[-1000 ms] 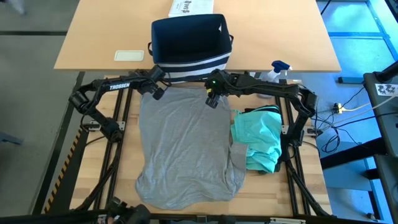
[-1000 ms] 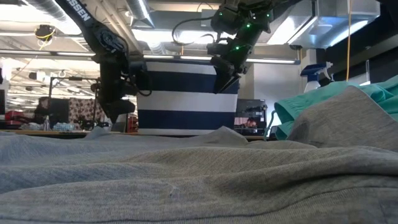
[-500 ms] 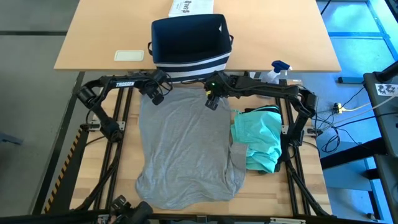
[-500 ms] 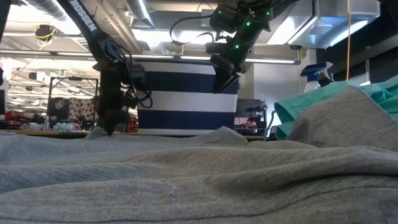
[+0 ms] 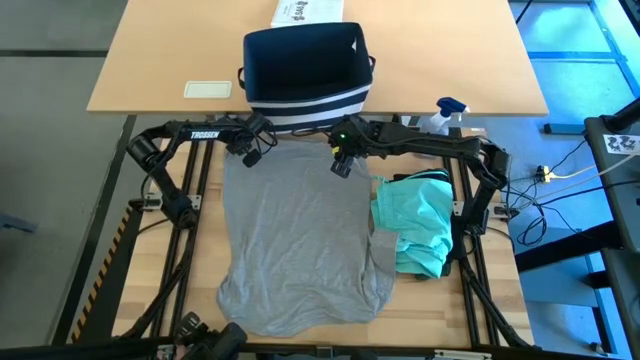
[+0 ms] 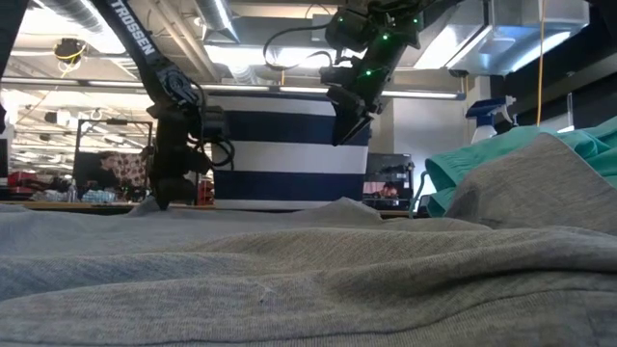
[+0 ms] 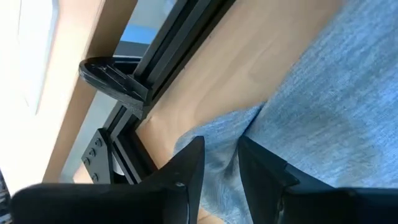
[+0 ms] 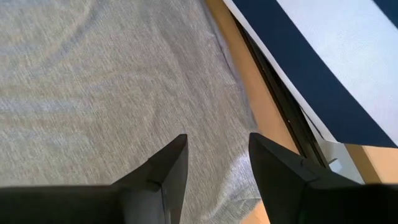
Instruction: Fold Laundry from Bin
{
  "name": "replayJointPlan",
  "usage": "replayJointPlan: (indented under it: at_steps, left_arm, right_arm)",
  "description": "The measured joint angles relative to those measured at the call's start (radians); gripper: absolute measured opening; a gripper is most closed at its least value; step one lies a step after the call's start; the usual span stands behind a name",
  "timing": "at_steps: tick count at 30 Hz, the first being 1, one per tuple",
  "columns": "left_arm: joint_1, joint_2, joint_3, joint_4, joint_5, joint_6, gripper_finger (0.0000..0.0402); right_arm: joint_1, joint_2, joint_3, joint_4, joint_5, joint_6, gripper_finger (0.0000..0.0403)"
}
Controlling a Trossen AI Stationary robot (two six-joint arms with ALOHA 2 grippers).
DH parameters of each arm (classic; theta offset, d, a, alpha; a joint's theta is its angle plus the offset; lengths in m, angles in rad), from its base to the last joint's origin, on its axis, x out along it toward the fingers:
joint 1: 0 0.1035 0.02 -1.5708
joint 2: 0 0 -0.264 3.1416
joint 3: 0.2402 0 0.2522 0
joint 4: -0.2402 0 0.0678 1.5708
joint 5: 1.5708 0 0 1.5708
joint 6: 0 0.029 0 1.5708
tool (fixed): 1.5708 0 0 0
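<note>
A grey T-shirt (image 5: 300, 240) lies spread flat on the near table. My left gripper (image 5: 246, 155) is down at its far left corner, shut on the cloth. My right gripper (image 5: 341, 165) hangs open above the shirt's far right corner, with nothing between its fingers (image 8: 174, 165). A teal piece (image 5: 420, 225) lies crumpled on the table at the shirt's right edge. The navy bin (image 5: 305, 60) with white stripes stands on the far table, just beyond both grippers. My left gripper pinches the grey T-shirt's far left corner (image 7: 219, 152) between its two fingers. It comes slanting down from the far left. The cloth rises in a small ridge between the fingers, and the rest of the shirt lies flat on the table.
A white printed box (image 5: 308, 10) stands behind the bin, and a pale card (image 5: 207, 89) lies on the far table to its left. A spray bottle (image 5: 445, 110) stands at the far right. A black frame rail (image 7: 155, 56) runs beside the shirt's corner. A person (image 6: 106, 173) sits in the room beyond.
My left gripper has sunk from just above the table onto the grey T-shirt's far left corner, rolling a little as it came down. The shirt's body has stayed flat where it was.
</note>
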Motion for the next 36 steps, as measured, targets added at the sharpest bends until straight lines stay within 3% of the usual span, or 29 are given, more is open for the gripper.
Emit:
replayJointPlan:
  at_steps: [6, 14, 16, 25, 27, 32, 36]
  left_arm:
    - [0.005, 0.000, 0.000, 0.000, -0.048, -0.032, 0.0092]
    - [-0.020, -0.034, -0.001, -0.087, -0.292, -0.058, 0.0092]
    - [-0.043, -0.075, -0.001, -0.111, -0.304, -0.058, 0.0092]
    - [-0.151, -0.333, -0.001, -0.205, -0.254, -0.134, 0.0092]
    - [-0.184, -0.391, -0.001, -0.252, -0.196, -0.158, 0.0092]
    - [-0.331, -0.490, -0.001, -0.350, 0.063, -0.257, 0.0092]
    - [-0.541, -0.507, -0.001, -0.417, 0.117, -0.325, 0.0092]
  right_arm:
    - [0.000, 0.000, 0.000, -0.003, 0.000, 0.000, 0.0170]
    - [0.013, -0.040, 0.001, -0.090, -0.008, 0.000, 0.0170]
    - [0.027, -0.068, 0.001, -0.101, 0.002, 0.000, 0.0170]
    - [0.127, -0.169, 0.001, -0.161, 0.058, 0.042, 0.0170]
    - [0.153, -0.179, 0.001, -0.198, 0.072, 0.059, 0.0170]
    - [0.247, -0.192, 0.001, -0.286, 0.100, 0.110, 0.0170]
    - [0.356, -0.192, 0.001, -0.355, 0.146, 0.176, 0.0170]
